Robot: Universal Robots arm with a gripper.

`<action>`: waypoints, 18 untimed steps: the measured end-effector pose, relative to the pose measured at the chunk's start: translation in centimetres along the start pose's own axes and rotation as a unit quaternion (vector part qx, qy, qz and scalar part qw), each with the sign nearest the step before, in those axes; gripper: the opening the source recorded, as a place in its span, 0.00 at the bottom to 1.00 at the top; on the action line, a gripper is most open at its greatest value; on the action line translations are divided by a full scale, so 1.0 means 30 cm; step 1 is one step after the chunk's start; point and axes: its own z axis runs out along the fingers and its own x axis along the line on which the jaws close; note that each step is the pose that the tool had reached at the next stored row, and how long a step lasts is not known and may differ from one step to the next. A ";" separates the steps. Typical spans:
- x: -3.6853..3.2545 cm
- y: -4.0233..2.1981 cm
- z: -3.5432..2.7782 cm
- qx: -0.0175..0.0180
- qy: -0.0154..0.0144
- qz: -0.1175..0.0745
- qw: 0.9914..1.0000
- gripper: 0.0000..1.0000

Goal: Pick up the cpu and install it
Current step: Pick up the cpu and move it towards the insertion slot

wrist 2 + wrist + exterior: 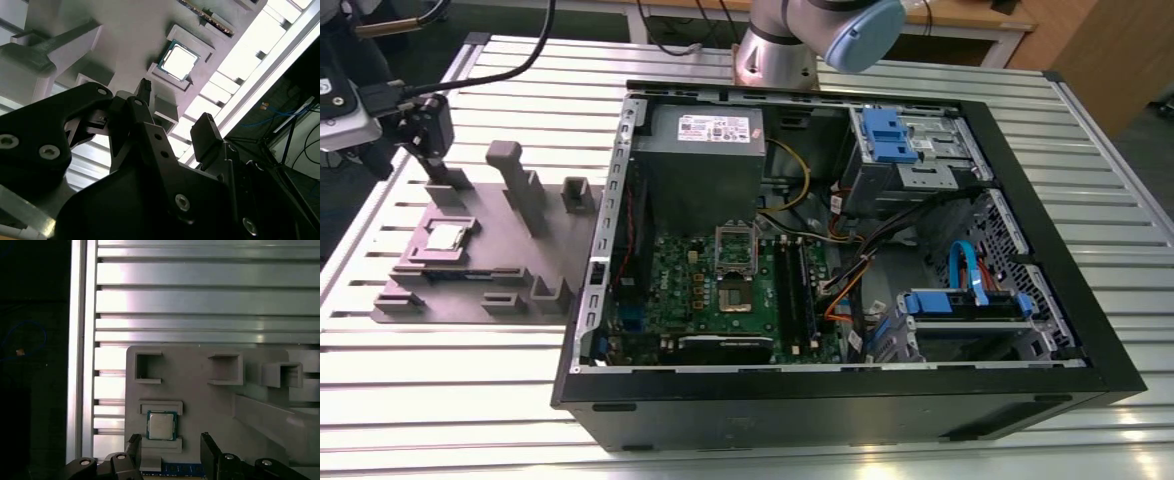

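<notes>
First wrist view puts the cpu (pixel 161 425) squarely in front of me: a small square chip with a bright metal top, lying flat in a shallow seat on the mauve-grey tray (pixel 200 405). A raised lip of the tray sits just beside it on each of two opposite sides. In the second wrist view the same chip (pixel 179 62) catches the light in its seat, and in the exterior view I find it (pixel 447 236) towards the exterior view's left, well apart from the computer case (pixel 854 420).

My pincer (pixel 170 445) is released. Its two dark fingers (pixel 134 444) stand spread, wider than the chip, and there is nothing between them. The second wrist view shows the pincer (pixel 175 107) above the tray, near the chip but clear of it; I see no contact.

Around the chip's seat the tray carries open-sided blocks and taller posts. The tray rests on a ribbed aluminium worktop (pixel 200 300).

Out at the exterior view's right, the case lies open on its side on the same worktop. Inside I can make out a green board (pixel 700 290) with a metal socket frame (pixel 736 243), and a grey power-supply box (pixel 700 150) beside the board. The arm's base (pixel 781 50) stands just behind the case.
</notes>
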 end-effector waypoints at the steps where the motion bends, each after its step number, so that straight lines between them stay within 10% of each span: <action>1: 0.000 0.000 0.000 0.000 0.000 0.000 1.000 0.59; 18: 0.000 -0.001 0.019 0.000 0.000 0.000 1.000 0.59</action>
